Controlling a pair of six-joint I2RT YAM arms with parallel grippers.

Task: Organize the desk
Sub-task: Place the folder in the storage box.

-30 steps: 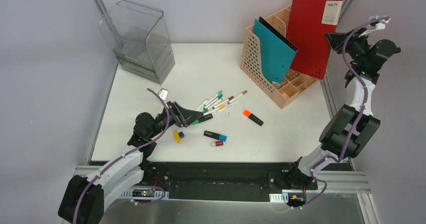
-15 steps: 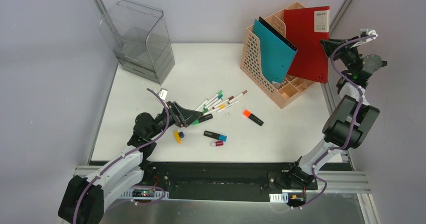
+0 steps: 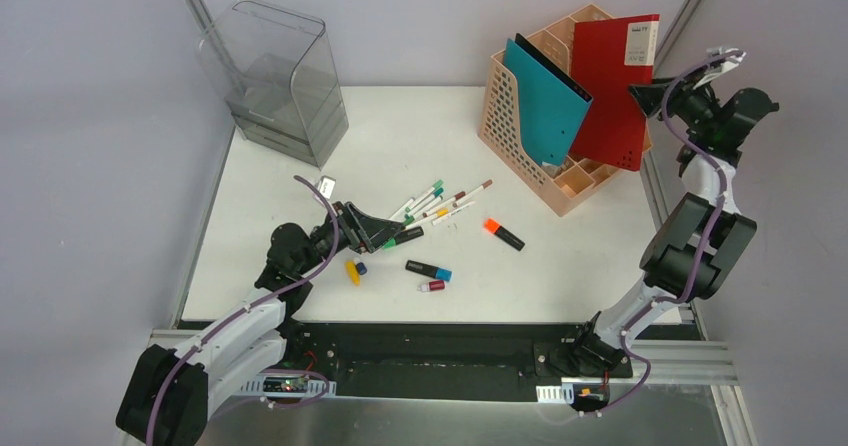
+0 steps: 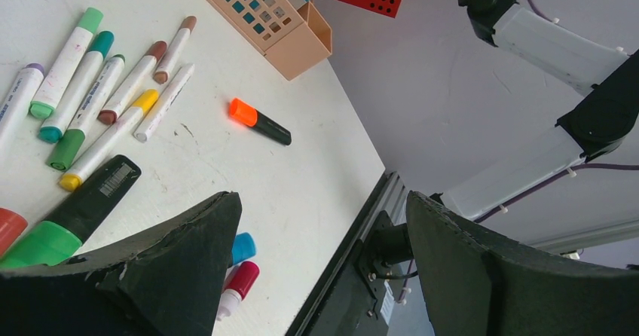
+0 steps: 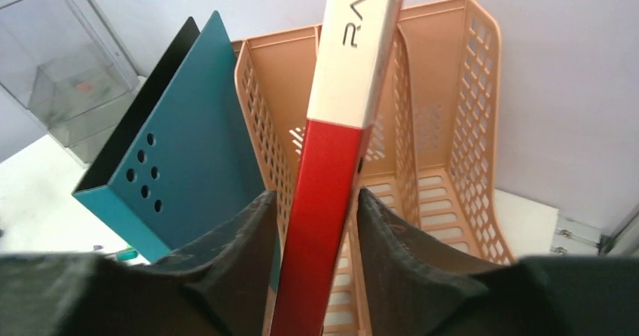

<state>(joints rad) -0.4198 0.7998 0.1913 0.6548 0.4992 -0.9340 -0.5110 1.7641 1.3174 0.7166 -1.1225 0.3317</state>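
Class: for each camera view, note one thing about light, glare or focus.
Top external: even light, soft shadows, a glare strip on the metal plate at the bottom. Left wrist: markers sharp, the close dark fingers show little detail. Right wrist: fingers soft and dark; the red folder between them is crisp, its lettering legible.

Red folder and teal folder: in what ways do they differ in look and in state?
The red folder carries a white label at its top; the teal folder shows none. The red folder's spine sits between the fingers of the right end effector; the teal folder stands free. Both lean at the peach rack and have small punched holes.
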